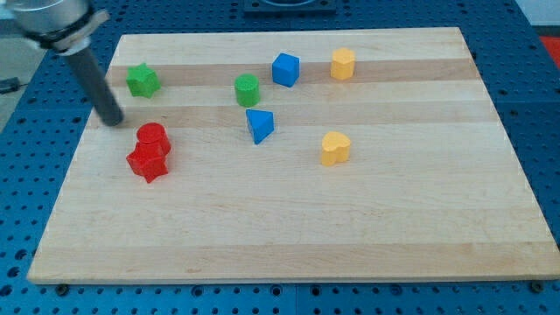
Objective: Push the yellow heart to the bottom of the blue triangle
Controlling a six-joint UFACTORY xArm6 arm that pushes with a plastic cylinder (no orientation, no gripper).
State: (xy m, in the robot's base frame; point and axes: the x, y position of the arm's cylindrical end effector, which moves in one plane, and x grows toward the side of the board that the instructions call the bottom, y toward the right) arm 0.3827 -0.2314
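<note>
The yellow heart (335, 148) lies on the wooden board right of centre. The blue triangle (259, 125) lies to its left and slightly higher, near the board's middle. My tip (114, 122) is at the board's left side, far left of both, just above and left of the red cylinder (152, 137). It touches no block.
A red star (147, 163) sits against the red cylinder's lower side. A green star (142, 80) is at the upper left, a green cylinder (248, 89) above the blue triangle, a blue cube (285, 69) and a yellow hexagon block (343, 63) near the top. The board's left edge (77, 149) is close to my tip.
</note>
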